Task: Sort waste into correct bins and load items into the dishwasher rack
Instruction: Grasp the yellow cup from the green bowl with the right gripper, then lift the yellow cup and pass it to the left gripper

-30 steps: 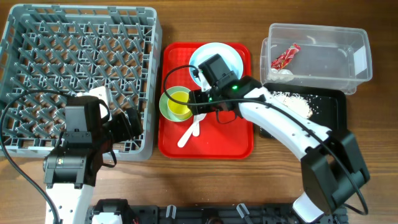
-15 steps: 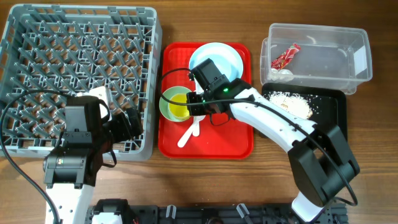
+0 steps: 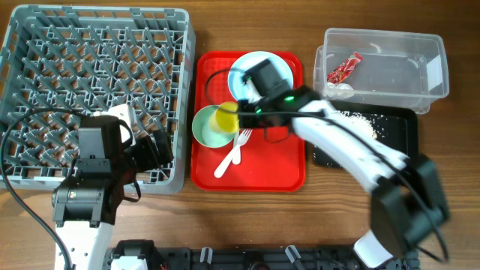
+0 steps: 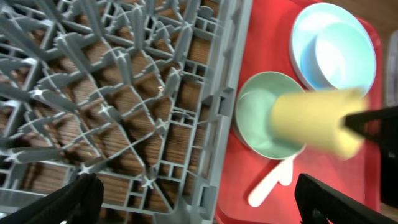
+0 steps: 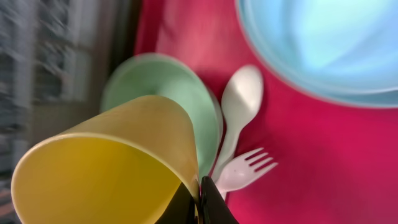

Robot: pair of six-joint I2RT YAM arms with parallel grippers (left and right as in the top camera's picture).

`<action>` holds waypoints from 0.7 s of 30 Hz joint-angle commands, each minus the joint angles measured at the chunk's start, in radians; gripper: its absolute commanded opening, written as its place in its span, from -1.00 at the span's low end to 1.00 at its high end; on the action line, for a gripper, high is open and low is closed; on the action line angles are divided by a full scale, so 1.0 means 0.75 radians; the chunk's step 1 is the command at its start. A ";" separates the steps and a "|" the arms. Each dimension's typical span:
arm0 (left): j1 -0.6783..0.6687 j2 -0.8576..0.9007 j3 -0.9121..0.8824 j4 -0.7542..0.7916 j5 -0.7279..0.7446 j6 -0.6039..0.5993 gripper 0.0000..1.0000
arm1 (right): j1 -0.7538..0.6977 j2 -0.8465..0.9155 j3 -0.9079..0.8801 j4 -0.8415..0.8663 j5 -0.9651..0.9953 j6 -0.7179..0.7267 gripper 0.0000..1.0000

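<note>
- The right tool [image 5: 198, 200] is closed on the rim of the yellow cup [image 5: 106, 168]. One finger is inside the wall and one outside. The cup lies tipped on its side in the air, over the left part of the red tray [image 3: 277, 169] and just above the light-green bowl [image 3: 204, 129].
- The step in hand looks like carrying the cup to the dishwasher rack [image 3: 90, 67], which is left of the red tray.
- To do it well, the cup should go high enough to clear the rack's near wall. Then turn it mouth-down and lower it over the pegs, not onto the lattice rim.
- A thin rim pinch can pivot, so a slow, steady swing suits it.
- The left tool [image 4: 199, 196] is spread wide and holds nothing. It hangs over the rack's edge nearest the red tray, so the cup's path should stay apart from it.
- The fork [image 3: 241, 141] and spoon [image 3: 225, 161] lie on the red tray beside the bowl and need no touching now.
- Hard to read:
  - The right arm is smeared in the overhead view.
  - The cup is blurred in the left wrist view.
  - The right tool's fingers are mostly cut off at the bottom edge of its own view.
  - The arm covers much of the plate [image 3: 283, 69].
</note>
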 commanded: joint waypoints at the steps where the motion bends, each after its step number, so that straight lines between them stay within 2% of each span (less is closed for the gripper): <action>1: 0.009 0.001 0.023 0.050 0.223 -0.016 1.00 | -0.153 -0.202 0.058 -0.015 -0.181 -0.039 -0.91; 4: 0.009 0.037 0.023 0.146 0.435 -0.131 1.00 | -0.275 -0.233 0.058 -0.043 -0.453 -0.109 -0.91; 8: 0.009 0.114 0.023 0.301 0.709 -0.210 1.00 | -0.394 -0.229 0.050 -0.058 -0.865 -0.230 -0.91; 11: 0.009 0.217 0.023 0.524 1.011 -0.294 1.00 | -0.448 -0.226 0.050 -0.058 -1.135 -0.313 -0.91; 16: 0.008 0.349 0.023 0.880 1.341 -0.448 1.00 | -0.447 -0.226 0.050 -0.052 -1.250 -0.335 -0.92; 21: -0.018 0.451 0.023 1.176 1.519 -0.592 1.00 | -0.447 -0.226 0.050 -0.045 -1.295 -0.335 -0.91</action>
